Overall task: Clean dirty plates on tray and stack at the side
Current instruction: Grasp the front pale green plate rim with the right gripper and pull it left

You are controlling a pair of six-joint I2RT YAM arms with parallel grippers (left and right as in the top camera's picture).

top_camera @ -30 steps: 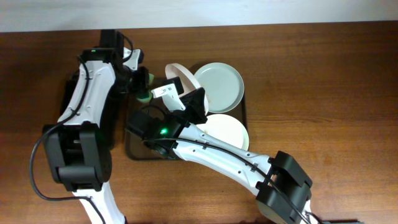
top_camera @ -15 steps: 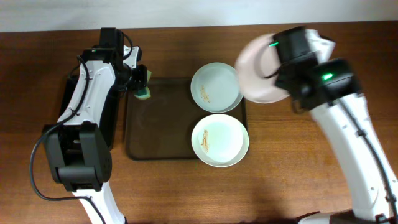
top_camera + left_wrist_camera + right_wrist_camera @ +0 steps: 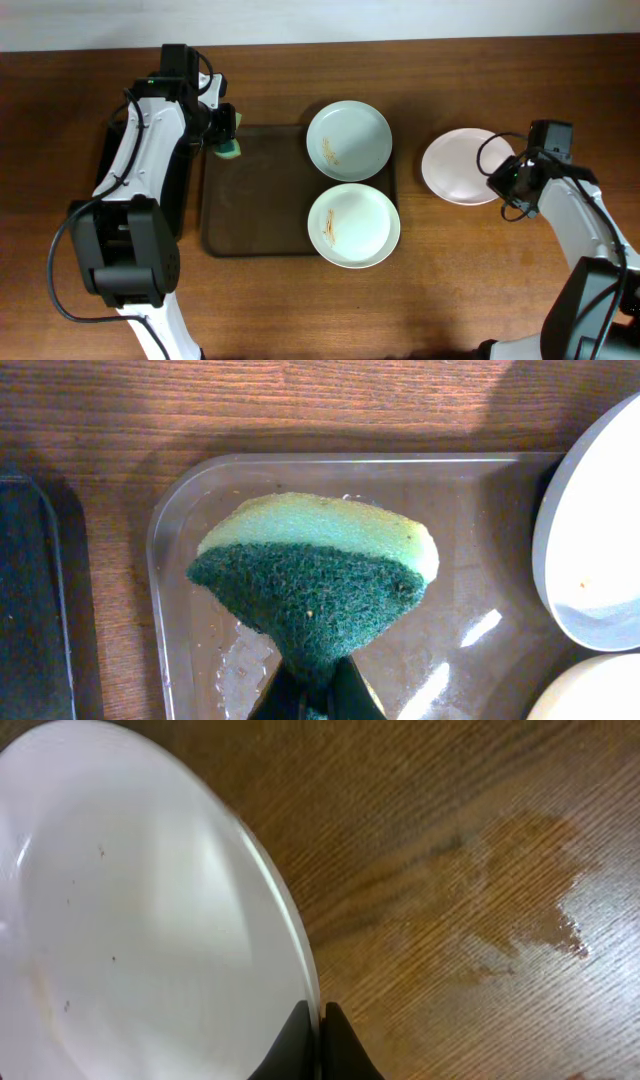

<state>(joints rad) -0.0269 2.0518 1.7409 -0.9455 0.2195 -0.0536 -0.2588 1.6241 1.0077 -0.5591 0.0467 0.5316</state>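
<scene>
Right gripper (image 3: 320, 1025) pinched on rim of the plate (image 3: 458, 166) — glossy, stiff, breakable, we judge; thin edge the only hold. Left gripper (image 3: 315, 698) clamps the sponge (image 3: 315, 575).

and there's the sponge (image 3: 315, 585), far left of the scene, dark green scouring face toward the lens, pale yellow-green foam behind it, pinched into a wedge. just left of it sits the glossy black tray (image 3: 25, 610), narrow, lying on the brown wooden table (image 3: 480, 290). over on the right, a darker damp-looking patch (image 3: 525, 885) stains the grain. white wall (image 3: 400, 18) along the far edge
</scene>
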